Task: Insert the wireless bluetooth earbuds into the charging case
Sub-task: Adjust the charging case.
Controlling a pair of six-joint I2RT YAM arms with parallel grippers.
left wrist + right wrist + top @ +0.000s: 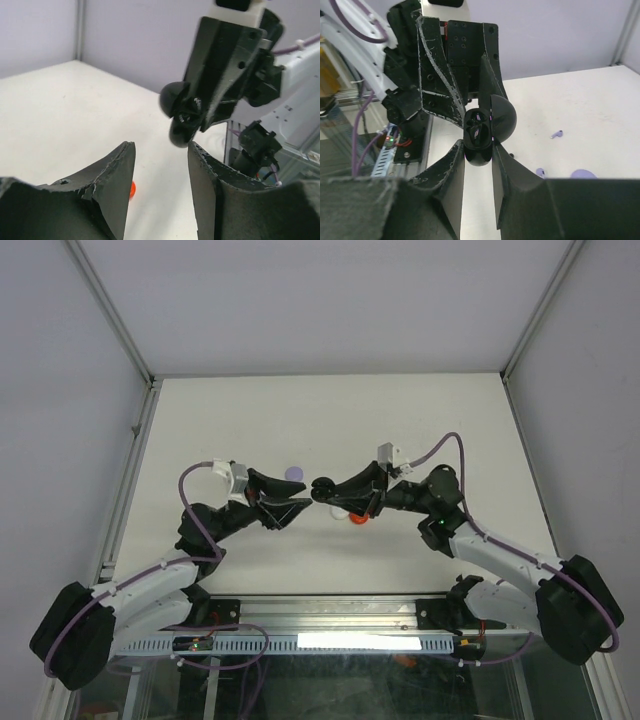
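My right gripper [479, 152] is shut on a black round charging case [480, 135], held above the table with its lid swung open to the right. Small glints show in the case's two dark wells; they look empty. In the top view the case [321, 486] hangs at mid-table, between the two arms. My left gripper [161, 145] is open with nothing between its fingers, its tips just below and in front of the case [176, 107]. A purple earbud [557, 134] lies loose on the table beyond.
A red round piece [356, 519] lies on the table under the right gripper, next to something white; it shows beside my left finger as the red piece [132, 189]. A purple disc [293, 473] lies behind the left gripper. Metal rails edge the table [200, 430].
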